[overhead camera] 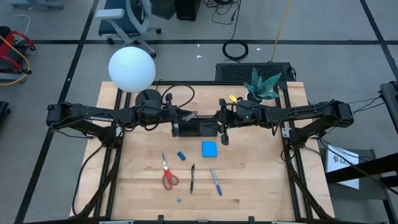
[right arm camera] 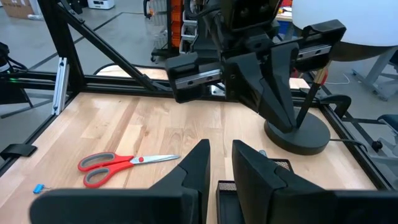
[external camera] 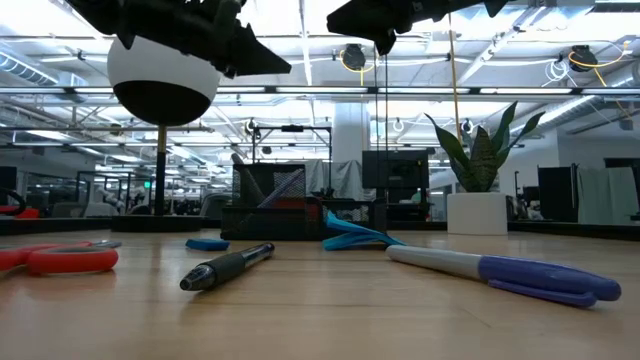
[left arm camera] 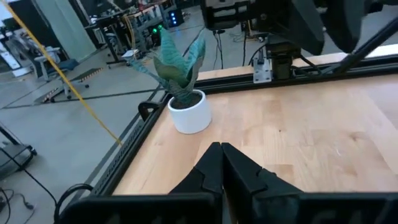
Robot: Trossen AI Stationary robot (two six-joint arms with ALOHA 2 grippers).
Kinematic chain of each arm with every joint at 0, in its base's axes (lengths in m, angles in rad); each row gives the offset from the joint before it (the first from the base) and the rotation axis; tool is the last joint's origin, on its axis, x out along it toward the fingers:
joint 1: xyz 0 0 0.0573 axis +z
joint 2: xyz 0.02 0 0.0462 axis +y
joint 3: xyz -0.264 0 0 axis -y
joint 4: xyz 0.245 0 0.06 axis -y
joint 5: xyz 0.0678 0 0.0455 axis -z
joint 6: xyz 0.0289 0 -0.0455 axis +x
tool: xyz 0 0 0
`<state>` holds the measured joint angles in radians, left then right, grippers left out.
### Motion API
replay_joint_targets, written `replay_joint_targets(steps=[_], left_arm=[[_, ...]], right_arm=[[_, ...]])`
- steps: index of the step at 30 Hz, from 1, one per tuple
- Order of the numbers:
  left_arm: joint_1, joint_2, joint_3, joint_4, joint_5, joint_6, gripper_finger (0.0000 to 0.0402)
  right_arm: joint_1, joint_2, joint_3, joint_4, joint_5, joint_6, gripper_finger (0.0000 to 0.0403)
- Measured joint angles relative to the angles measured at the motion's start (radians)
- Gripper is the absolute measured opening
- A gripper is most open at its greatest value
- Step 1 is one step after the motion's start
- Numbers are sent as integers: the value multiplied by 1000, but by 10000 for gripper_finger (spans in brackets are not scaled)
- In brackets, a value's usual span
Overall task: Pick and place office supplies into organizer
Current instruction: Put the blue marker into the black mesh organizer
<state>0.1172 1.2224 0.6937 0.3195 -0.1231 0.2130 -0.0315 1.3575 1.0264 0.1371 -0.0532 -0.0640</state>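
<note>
Fingers (right arm camera: 221, 165) of right arm slightly parted above organizer (overhead camera: 196, 127); scissors (right arm camera: 121, 163) well apart.

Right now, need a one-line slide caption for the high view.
Both grippers, left and right, hover over the black organizer; scissors, note pad and pens wait on the table.

My left arm (overhead camera: 93, 116) carries pale lettering along its link, too small for me to read with any certainty. A white sheet (overhead camera: 344, 163) on the floor bears dark print, likewise illegible.
</note>
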Motion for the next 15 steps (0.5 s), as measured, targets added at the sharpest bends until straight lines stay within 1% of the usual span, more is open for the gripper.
replay_joint_targets(steps=[2,3,6,8,12,15], left_arm=[[-1,0,0,0,38,22,4],[-1,0,0,0,73,39,4],[-9,0,0,-2,225,123,3],[-28,0,0,-7,296,193,3],[-76,0,0,-39,309,302,3],[-103,0,0,-50,308,335,7]], right_arm=[[0,0,0,0,0,0,59],[0,0,0,0,0,0,59],[0,0,0,0,0,0,59],[0,0,0,0,0,0,59],[0,0,0,0,0,0,59],[0,0,0,0,0,0,59]])
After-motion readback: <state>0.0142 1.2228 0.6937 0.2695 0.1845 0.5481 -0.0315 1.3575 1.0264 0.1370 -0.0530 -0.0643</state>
